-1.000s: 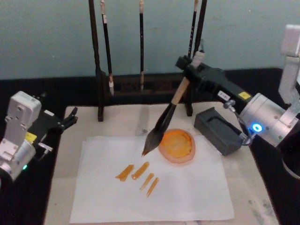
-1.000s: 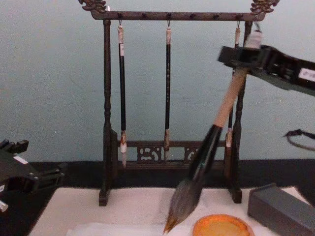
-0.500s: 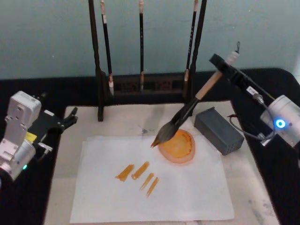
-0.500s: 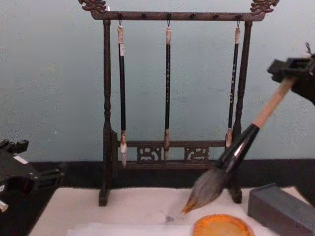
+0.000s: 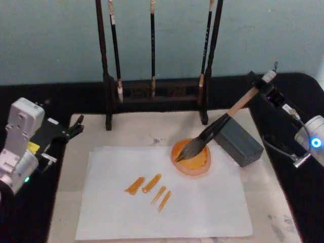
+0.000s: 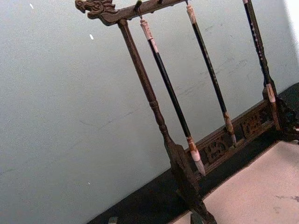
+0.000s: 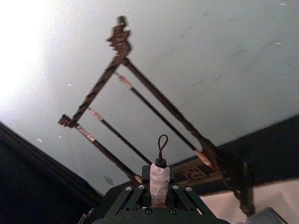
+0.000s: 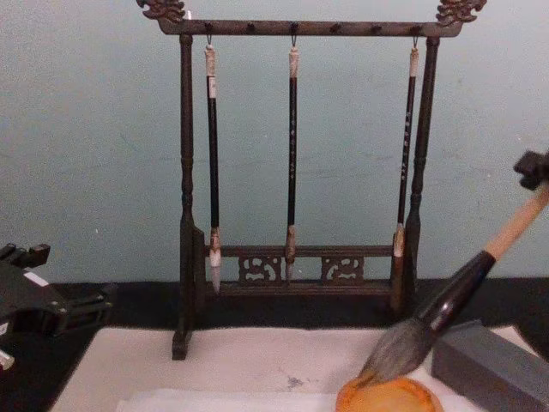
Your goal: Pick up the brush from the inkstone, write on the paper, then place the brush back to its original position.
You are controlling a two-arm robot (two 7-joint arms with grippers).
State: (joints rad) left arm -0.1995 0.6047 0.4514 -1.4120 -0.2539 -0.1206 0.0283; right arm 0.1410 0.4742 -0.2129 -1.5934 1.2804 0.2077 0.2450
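Head view | right tool (image 5: 261, 85) clamped on brush (image 5: 223, 121) | tuft seemingly touching orange dish (image 5: 198, 168) | grey block (image 5: 244, 145) beside | left tool (image 5: 76, 127) parked

A plain pale blue-green wall (image 8: 86, 129) stands behind everything, matte, with a few faint scuffs and specks. Below it runs a black table (image 5: 86, 96), and on this lies a cream mat (image 5: 136, 129) with a small grey smudge. A dark wooden rack (image 8: 186, 189) has its feet at the mat's back edge: two turned posts, a carved rail low down, a top bar ending in dragon heads. Three thin brushes (image 8: 292, 154) hang from it, well apart, tips down. The light is soft, though a white glare (image 7: 18, 42) washes one side of the wall.
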